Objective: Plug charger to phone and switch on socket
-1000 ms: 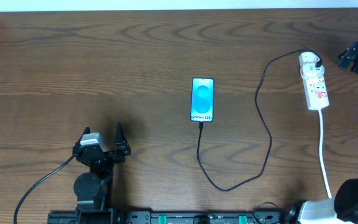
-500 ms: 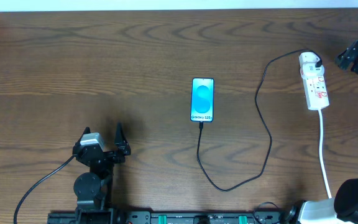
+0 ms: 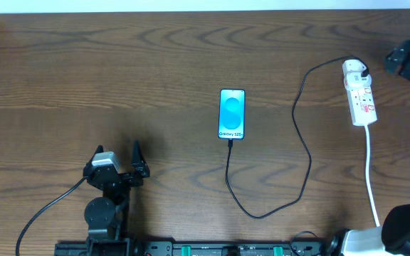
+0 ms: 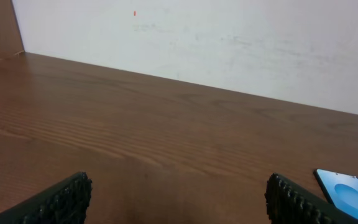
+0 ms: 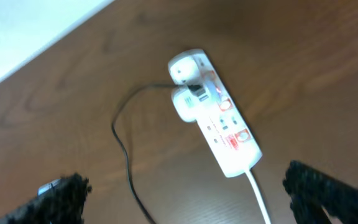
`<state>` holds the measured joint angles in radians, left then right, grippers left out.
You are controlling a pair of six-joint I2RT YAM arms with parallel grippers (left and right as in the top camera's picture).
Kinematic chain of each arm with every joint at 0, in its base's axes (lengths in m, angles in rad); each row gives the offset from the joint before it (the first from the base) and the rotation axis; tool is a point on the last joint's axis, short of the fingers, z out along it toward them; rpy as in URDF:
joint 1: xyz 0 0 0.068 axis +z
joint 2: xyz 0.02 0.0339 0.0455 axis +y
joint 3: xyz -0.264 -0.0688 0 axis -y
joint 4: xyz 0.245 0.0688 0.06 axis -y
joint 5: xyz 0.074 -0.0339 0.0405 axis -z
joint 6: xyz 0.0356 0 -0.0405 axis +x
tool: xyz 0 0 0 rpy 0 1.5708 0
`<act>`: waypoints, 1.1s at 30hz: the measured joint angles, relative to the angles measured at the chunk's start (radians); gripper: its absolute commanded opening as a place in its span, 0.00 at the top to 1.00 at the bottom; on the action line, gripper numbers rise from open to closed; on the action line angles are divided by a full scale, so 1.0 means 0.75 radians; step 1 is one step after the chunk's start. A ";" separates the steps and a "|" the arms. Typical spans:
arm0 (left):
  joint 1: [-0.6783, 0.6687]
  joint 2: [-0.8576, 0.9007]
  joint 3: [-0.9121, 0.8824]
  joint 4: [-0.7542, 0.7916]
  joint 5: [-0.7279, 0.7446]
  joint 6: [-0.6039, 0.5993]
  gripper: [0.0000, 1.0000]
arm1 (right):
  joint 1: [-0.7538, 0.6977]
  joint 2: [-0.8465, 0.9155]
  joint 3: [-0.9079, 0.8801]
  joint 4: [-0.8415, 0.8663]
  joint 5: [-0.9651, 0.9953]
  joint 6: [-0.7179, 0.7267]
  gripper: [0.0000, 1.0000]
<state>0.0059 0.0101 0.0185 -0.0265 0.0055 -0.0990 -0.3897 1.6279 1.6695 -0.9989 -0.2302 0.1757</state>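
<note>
Right claw: wide open, empty, just right of socket. Socket long axis near-to-far on desk. Left claw: wide open, empty, well apart. Phone mid-desk, charger seemingly seated at near edge. Switching-on probably next; right arm nearer.

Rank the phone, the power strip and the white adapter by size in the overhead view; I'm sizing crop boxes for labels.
1. Power strip and phone: too alike to rank. The strip looks longer, the phone wider.
2. White adapter: plainly the smallest, sitting on one end of the strip.
</note>
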 measured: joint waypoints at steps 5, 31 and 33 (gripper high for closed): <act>-0.001 0.000 0.003 -0.004 -0.001 0.002 0.11 | 0.106 -0.126 -0.324 0.400 0.003 0.002 0.01; 0.000 0.000 0.004 -0.006 -0.001 0.004 0.11 | 0.311 -1.059 -1.829 1.796 0.043 0.002 0.01; 0.000 0.000 0.004 -0.007 -0.001 0.004 0.11 | 0.311 -1.135 -1.915 1.813 0.056 0.002 0.01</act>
<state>0.0059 0.0101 0.0212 -0.0315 0.0051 -0.0959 -0.1562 0.7765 0.2333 0.3607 -0.1879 0.1768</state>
